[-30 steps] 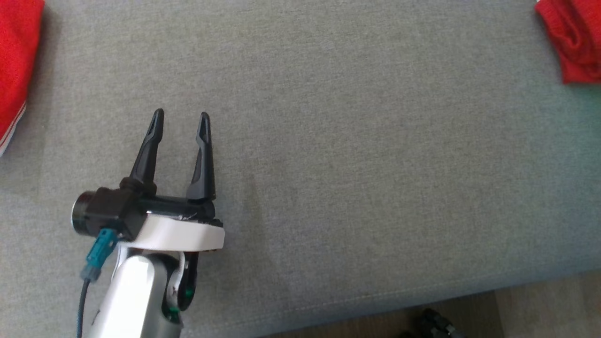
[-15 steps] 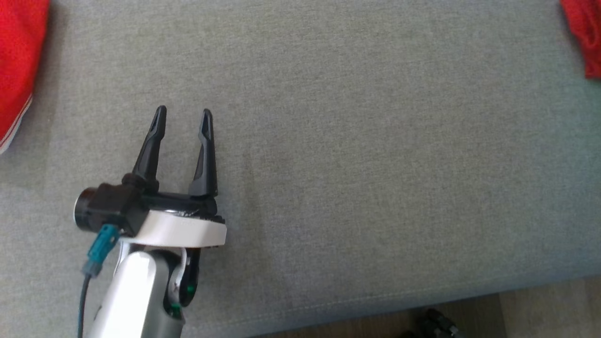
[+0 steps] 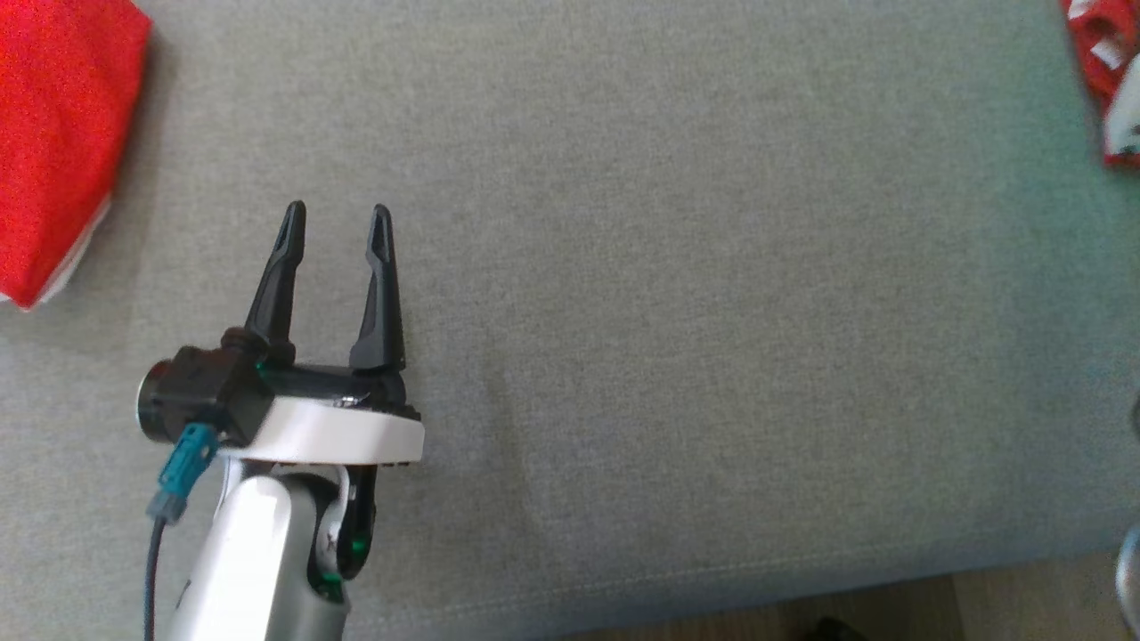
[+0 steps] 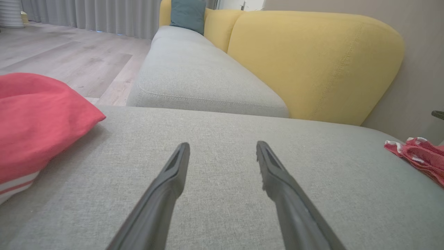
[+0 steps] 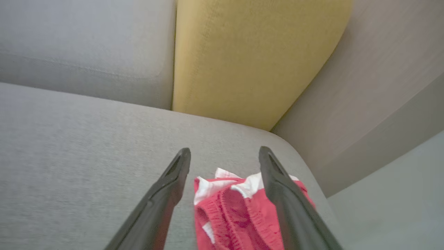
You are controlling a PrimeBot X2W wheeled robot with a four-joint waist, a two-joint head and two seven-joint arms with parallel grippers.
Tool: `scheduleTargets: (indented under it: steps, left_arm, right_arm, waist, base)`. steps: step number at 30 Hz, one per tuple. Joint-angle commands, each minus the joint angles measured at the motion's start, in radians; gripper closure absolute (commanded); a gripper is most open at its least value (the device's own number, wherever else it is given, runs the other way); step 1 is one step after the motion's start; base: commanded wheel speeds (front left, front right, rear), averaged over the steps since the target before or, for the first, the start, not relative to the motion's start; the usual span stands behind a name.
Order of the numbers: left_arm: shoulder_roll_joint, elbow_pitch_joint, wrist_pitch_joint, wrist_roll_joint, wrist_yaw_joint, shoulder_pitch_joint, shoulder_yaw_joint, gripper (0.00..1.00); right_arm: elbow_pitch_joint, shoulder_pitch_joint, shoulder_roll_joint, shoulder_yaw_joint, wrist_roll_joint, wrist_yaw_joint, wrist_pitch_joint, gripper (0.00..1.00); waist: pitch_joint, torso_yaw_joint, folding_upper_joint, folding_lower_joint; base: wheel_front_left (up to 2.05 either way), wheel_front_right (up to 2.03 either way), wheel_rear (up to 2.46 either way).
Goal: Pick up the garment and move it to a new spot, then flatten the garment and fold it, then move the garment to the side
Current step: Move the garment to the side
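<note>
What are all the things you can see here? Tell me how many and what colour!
folded red garment with white stripes: one, red, left side of the near seat
crumpled red-and-white garment: one, red and white, right corner of the near seat
grey fabric sofa seats: two, grey, one under the grippers, one farther back
yellow fabric backrest cushions: at least two, yellow, behind the far seat
teal pillow: one, teal, far end of the sofa
pale wooden floor: one, light brown, beside the sofa
grey curtains: grey, beyond the floor; count unclear
left gripper: one, dark, jaws open and empty, over the near seat
right gripper: one, dark, jaws open, above the crumpled garment
</note>
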Motion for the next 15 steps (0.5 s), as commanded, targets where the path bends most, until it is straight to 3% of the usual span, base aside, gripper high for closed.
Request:
scheduleTargets:
  steps: [1, 11, 15]
  left_arm:
    - [0.001, -0.028, -0.012, -0.009, 0.005, -0.004, 0.033, 0.00]
    - [-0.007, 0.014, -0.012, -0.030, 0.035, 0.062, 0.078, 0.00]
    - [-0.010, 0.038, -0.012, -0.045, 0.049, 0.126, 0.103, 0.00]
  right_arm:
    - [-0.039, 0.013, 0.014, 0.024, 0.028, -0.001, -0.025, 0.00]
    - [-0.084, 0.133, 0.172, 0.137, 0.189, -0.001, -0.161, 0.00]
    - [-0.160, 0.289, 0.238, 0.217, 0.267, -0.001, -0.221, 0.00]
  waist:
    - [-0.037, 0.008, 0.0000, 0.0000]
    - [-0.198, 0.024, 0.0000, 0.0000]
    - [-0.287, 0.043, 0.0000, 0.0000]
  base:
    - [0.00, 0.00, 0.00]
    - [0.00, 0.00, 0.00]
    - [0.00, 0.00, 0.00]
